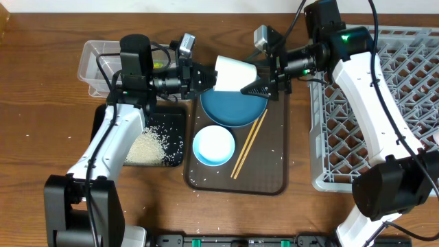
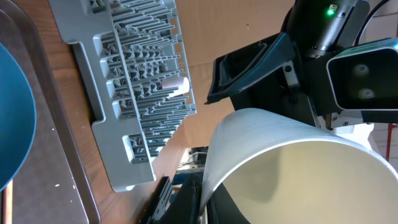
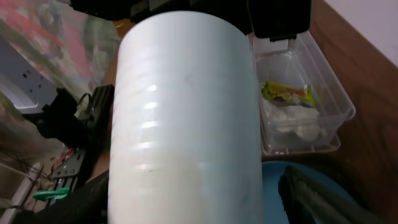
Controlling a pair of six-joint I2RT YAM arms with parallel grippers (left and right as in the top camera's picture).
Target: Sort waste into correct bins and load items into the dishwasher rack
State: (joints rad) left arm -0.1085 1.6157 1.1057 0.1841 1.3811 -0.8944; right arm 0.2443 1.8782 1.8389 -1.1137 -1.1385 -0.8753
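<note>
A white cup hangs on its side above the blue plate. My left gripper is shut on the cup's rim, which shows in the left wrist view. My right gripper is open around the cup's other end, with a gap at one finger in the right wrist view. The light-blue bowl and chopsticks lie on the brown tray. The clear tub holds the yellow-green wrapper and the tissue. Rice lies in the black tray.
The grey dishwasher rack stands at the right, and a second white cup lies in it. A few rice grains are scattered on the brown tray and on the wooden table.
</note>
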